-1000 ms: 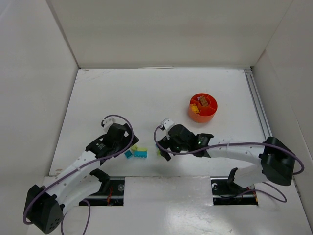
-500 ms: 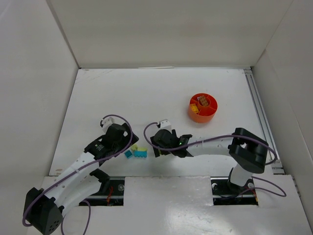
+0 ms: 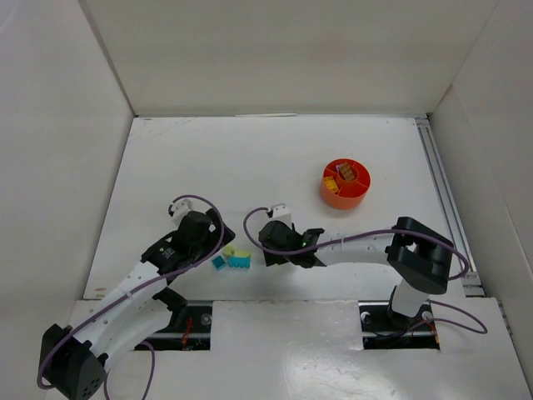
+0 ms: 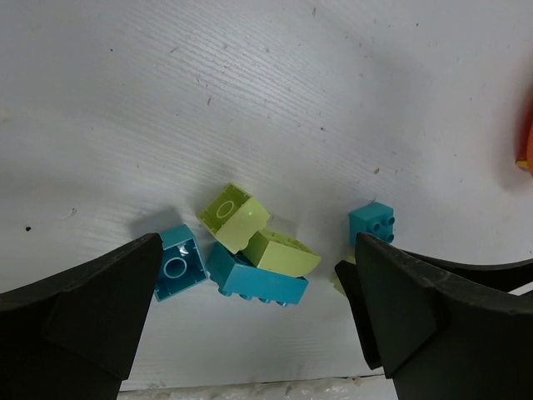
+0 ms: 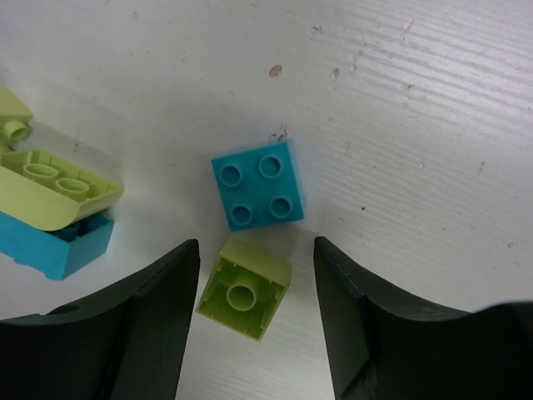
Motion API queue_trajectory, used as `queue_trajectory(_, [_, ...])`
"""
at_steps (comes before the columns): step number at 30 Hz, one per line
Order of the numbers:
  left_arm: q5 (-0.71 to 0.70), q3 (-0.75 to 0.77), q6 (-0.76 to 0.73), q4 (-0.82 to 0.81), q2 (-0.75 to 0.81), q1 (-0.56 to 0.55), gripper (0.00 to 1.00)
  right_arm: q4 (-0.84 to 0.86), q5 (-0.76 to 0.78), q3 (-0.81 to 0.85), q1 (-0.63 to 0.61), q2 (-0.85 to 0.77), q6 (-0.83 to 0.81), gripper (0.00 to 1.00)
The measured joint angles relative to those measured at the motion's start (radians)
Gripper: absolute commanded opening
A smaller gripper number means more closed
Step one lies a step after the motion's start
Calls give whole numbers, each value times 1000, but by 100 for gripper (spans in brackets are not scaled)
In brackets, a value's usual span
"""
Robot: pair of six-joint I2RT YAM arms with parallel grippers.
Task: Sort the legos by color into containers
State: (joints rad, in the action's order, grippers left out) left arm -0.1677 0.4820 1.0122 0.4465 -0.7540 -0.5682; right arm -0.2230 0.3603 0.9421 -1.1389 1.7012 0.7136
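A lime lego (image 5: 244, 298) lies upside down on the table between the fingers of my right gripper (image 5: 256, 279). The jaws stand close on both sides, with a gap still showing on the right. A teal lego (image 5: 258, 196) sits just beyond it, studs up. My left gripper (image 4: 256, 250) hovers wide open over a small heap: a long teal lego (image 4: 254, 283), two lime legos (image 4: 233, 215) and a small teal one (image 4: 179, 262). The orange bowl (image 3: 341, 201) stands at the far right with orange and brown legos in its containers.
The heap of bricks (image 3: 235, 259) lies near the table's front edge, between the two grippers. A metal rail (image 3: 440, 187) runs along the right side. White walls close in the table at the left, back and right.
My right arm has swung left to the bricks and its jaws have narrowed around the lime lego. The left gripper has stayed open and hardly moved.
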Motion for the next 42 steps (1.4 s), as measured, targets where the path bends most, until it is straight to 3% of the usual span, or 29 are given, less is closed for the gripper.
queue_trajectory(2, [0, 0, 0, 0, 0, 0, 100, -19, 0, 0, -2, -6, 3, 57])
queue_trajectory(3, [-1, 0, 0, 0, 0, 0, 100, -31, 0, 0, -2, -9, 5, 48])
queue_trajectory(7, [-2, 0, -2, 0, 0, 0, 100, -59, 0, -6, -3, -19, 15, 29])
queue_trajectory(11, [-4, 0, -4, 0, 0, 0, 100, -66, -1, -10, -4, -26, 17, 17])
queue_trajectory(16, [-8, 1, -16, 0, -1, 0, 100, -104, 16, -50, -8, -100, -18, 15])
queue_trajectory(23, [3, 1, -65, -23, 6, 0, 100, -204, 155, -58, 21, -367, -135, 18])
queue_trajectory(31, [46, 8, -158, -137, -28, 0, 100, -167, 127, -60, 412, -560, -442, 18])
queue_trajectory(37, [84, 43, -240, -201, -125, 0, 100, -113, 20, -59, 637, -559, -645, 18])
queue_trajectory(42, [114, 64, -293, -248, -174, 0, 100, -50, -58, -58, 754, -499, -725, 19])
